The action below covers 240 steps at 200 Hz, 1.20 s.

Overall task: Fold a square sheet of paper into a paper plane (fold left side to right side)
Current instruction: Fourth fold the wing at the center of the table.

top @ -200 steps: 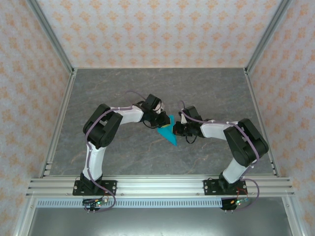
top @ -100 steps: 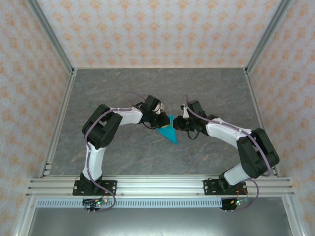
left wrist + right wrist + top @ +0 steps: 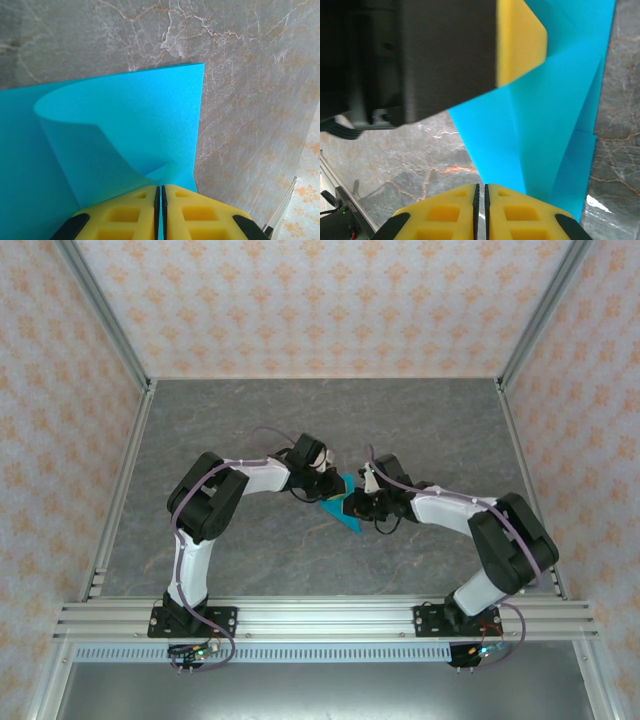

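White-and-black arms [image 3: 255,477], purple cables [image 3: 179,545], yellow gripper pads [image 3: 195,215]

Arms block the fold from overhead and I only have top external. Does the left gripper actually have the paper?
Observer: Yes. In the left wrist view the left gripper is shut, with a sliver of the blue paper showing between its pads.
Operator: Paper flat there?
Observer: No. One layer curls up off the table toward that gripper in a smooth bend, not a crease.
Operator: Right side?
Observer: In the right wrist view the right gripper has its pads slightly apart at the paper's edge. They don't pinch it.
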### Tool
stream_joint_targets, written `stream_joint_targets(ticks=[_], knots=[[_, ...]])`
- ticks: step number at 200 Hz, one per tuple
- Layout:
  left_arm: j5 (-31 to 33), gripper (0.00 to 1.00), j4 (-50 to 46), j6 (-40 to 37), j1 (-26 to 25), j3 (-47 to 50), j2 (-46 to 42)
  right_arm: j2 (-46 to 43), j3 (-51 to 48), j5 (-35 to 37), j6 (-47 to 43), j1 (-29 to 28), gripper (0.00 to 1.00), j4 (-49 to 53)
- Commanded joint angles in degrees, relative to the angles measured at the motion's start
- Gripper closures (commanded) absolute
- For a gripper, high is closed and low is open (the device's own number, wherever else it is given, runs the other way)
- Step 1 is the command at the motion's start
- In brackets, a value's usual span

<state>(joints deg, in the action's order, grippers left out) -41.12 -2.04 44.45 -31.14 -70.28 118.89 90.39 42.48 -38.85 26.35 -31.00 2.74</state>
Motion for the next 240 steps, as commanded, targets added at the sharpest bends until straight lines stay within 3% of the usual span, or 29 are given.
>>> stream_joint_targets(ticks=[1, 101, 240], knots=[[3.9, 0.88, -4.9, -1.6, -0.5, 2.4, 1.4, 2.4, 1.0, -0.3, -0.1, -0.6, 0.85, 0.2], [3.9, 0.88, -5.3, -1.9, -0.5, 1.9, 1.5, 4.8, 3.9, 8.4, -4.9, -3.3, 0.85, 10.3], [4.0, 0.88, -6.0, -2.1, -0.5, 1.4, 1.9, 3.3, 2.6, 10.2, -5.9, -3.4, 0.86, 14.2]])
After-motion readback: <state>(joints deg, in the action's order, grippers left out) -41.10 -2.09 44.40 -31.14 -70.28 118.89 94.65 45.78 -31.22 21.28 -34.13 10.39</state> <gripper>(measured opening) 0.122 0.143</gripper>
